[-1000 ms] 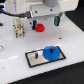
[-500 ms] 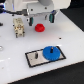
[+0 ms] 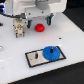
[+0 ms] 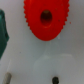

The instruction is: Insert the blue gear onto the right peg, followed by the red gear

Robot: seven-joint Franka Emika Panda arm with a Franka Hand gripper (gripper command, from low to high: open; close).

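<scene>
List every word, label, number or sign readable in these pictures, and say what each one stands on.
None can be read.
The blue gear, the red gear and the grey plate show no lettering in either view.
The small device with yellowish parts at the exterior view's left is too blurred to tell whether it bears any marking.

The white arm (image 3: pixel 35 7) hangs over the far side of the table, wrist pointing straight down, gripper (image 3: pixel 38 23) with its 2 fingers spread wide.
</scene>
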